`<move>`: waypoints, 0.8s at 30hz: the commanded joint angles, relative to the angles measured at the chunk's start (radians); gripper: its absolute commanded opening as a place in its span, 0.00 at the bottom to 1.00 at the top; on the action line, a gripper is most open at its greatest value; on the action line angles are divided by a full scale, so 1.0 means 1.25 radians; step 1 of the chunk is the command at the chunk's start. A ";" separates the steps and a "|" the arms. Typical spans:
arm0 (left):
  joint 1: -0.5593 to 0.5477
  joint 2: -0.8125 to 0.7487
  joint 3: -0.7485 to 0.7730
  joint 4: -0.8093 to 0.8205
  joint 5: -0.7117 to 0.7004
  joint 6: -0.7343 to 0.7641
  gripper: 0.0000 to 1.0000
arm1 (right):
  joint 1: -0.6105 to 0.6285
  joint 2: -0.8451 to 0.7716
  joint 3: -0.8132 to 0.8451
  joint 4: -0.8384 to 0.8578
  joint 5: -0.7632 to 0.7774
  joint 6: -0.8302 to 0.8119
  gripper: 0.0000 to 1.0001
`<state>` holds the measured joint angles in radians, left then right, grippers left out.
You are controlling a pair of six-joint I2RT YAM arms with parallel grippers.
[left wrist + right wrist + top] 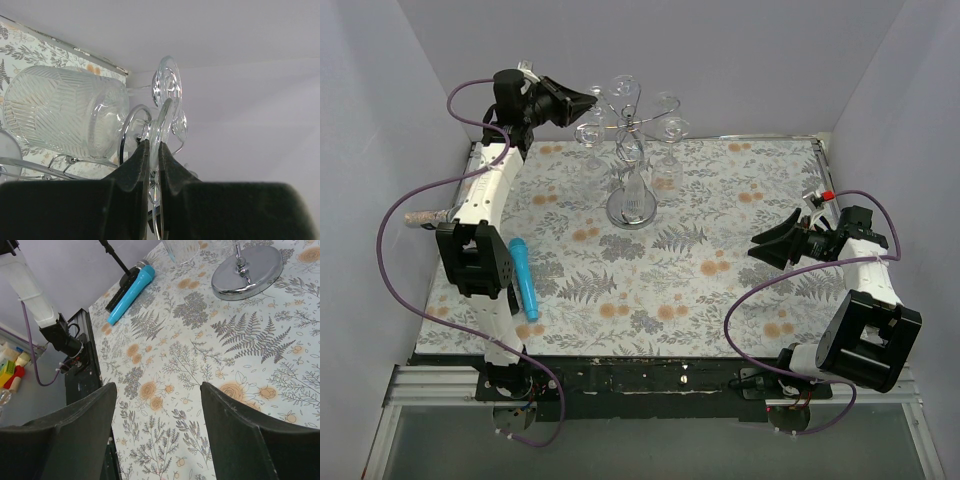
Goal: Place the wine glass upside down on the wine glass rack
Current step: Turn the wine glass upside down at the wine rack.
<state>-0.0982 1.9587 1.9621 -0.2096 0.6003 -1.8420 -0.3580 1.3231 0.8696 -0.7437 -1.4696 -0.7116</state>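
The left gripper [592, 103] is reaching to the far left of the table [720, 290]. Its fingers [135, 170] are pinching the thin round foot of the glass [65, 110], whose ribbed bowl is hanging upside down below the curled top arms of the rack [630, 205]. The rack is standing at the far middle. The right gripper [772, 245] is hovering over the right side, spread wide and holding nothing. A blue mic [525, 278] is lying at the near left.

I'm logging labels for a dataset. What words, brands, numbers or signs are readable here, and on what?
None readable in any view.
The wine glass, the wine glass rack, the blue object and the floral tablecloth show no lettering.
The coloured items beyond the table edge are too blurred to tell.
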 commanded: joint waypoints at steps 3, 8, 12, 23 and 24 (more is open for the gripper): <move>0.021 -0.032 0.044 0.045 -0.010 -0.015 0.00 | -0.002 -0.001 0.027 -0.012 -0.061 -0.019 0.76; 0.028 -0.031 0.044 0.052 -0.018 -0.017 0.00 | -0.002 -0.002 0.027 -0.013 -0.061 -0.020 0.76; 0.034 -0.033 0.043 0.052 -0.021 -0.017 0.00 | -0.002 -0.001 0.027 -0.013 -0.060 -0.021 0.76; 0.053 -0.093 -0.044 0.088 -0.004 -0.024 0.00 | -0.002 0.004 0.027 -0.015 -0.061 -0.022 0.76; 0.054 -0.099 -0.052 0.090 0.000 -0.024 0.00 | -0.002 0.003 0.027 -0.015 -0.061 -0.022 0.76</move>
<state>-0.0525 1.9461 1.9205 -0.1761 0.5930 -1.8668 -0.3580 1.3243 0.8696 -0.7540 -1.4700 -0.7147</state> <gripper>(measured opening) 0.054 0.761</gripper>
